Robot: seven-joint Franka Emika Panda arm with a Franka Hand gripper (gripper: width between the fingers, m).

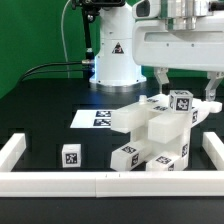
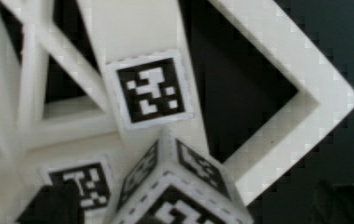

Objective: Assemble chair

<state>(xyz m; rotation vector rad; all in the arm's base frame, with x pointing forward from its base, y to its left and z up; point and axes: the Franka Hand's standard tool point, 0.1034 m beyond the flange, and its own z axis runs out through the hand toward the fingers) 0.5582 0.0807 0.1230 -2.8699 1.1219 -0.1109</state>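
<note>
The chair (image 1: 150,135) stands partly built in the middle of the black table: stacked white blocky parts with black-and-white tags. A tagged piece (image 1: 182,99) sits at its top on the exterior view's right. My gripper (image 1: 186,88) hangs over that piece, its two fingers (image 1: 160,78) spread wide on either side and apart from it, so it is open and holds nothing. The wrist view is filled from close up by white bars and tags of the chair (image 2: 147,90). My dark fingertips show at its bottom left and bottom right edges.
A loose white tagged cube (image 1: 70,155) lies at the front on the exterior view's left. The marker board (image 1: 95,118) lies behind the chair. A white border rail (image 1: 60,181) fences the front and sides. The arm's base (image 1: 112,55) stands at the back.
</note>
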